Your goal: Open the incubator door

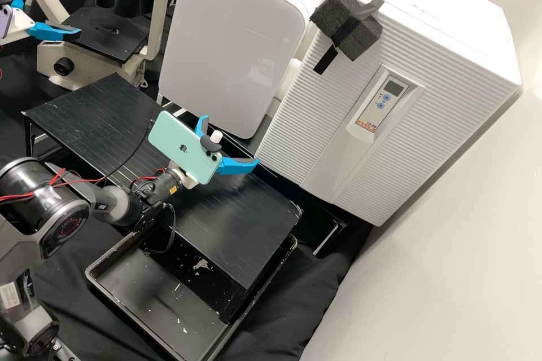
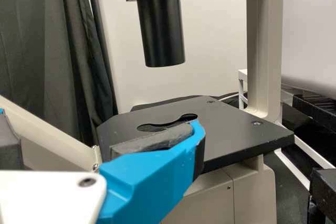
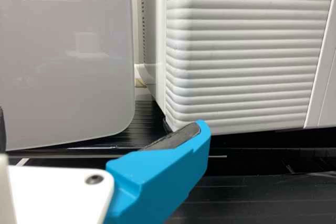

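I see the white incubator (image 1: 446, 17) ahead of my right end effector (image 1: 231, 140), its ridged door (image 1: 293, 124) closed. Beside it, also beyond that end effector, stands a smooth-fronted cabinet (image 1: 226, 39). The cream microscope (image 1: 159, 17) is just past my left end effector (image 1: 56, 11). I have both grippers' fingers spread apart. Dark foam (image 1: 361, 36) sits on the incubator, well beyond the right one

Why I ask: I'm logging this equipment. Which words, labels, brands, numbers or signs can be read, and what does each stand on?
Incubator, control panel: a framed brand name, left unquoted; the other print is too small to read.
Panel's display: no digits legible.
Mint phone: a dark emblem, no word.
Right arm: light lettering, too small.
White label, lower left in the high view: too small.
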